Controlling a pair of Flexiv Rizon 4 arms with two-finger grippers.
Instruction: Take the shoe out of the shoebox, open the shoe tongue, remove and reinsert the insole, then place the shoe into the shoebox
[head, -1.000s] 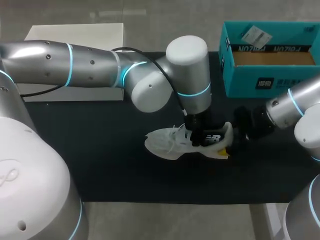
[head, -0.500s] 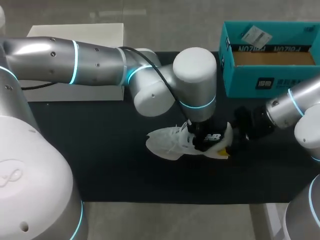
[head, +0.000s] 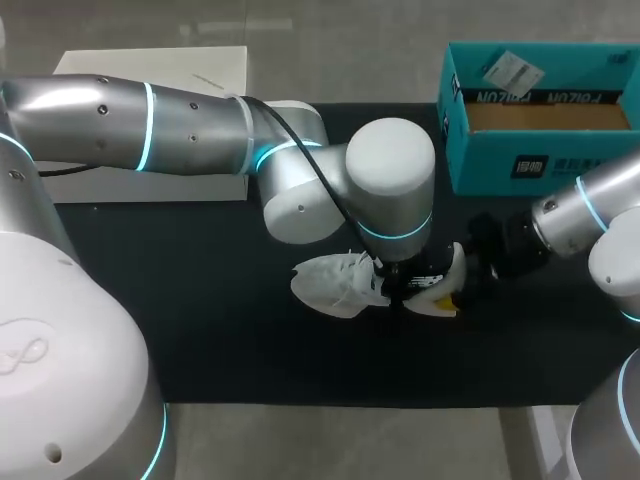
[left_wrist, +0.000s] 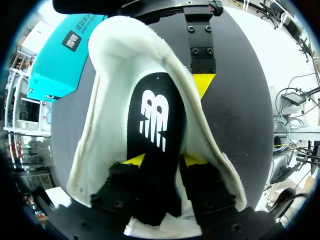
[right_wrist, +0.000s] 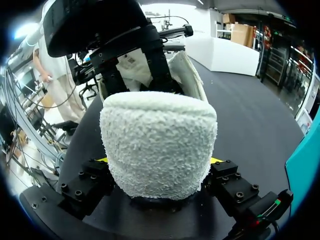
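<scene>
The white fleecy shoe (head: 340, 282) lies on the black counter (head: 200, 330), near-left of the teal cardboard shoebox (head: 540, 150). The left fingers (left_wrist: 195, 161) pinch its black insole (left_wrist: 155, 125); the right fingers (right_wrist: 230, 186) clamp its heel.

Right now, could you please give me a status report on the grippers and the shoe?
Left gripper, jaws shut on insole inside the shoe. Right gripper, jaws shut on its heel. Shoebox open, apart; nothing blocking.

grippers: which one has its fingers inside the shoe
The left gripper: its fingers reach inside the shoe, pinching the black insole from both sides. The right gripper clamps the heel from outside.
</scene>
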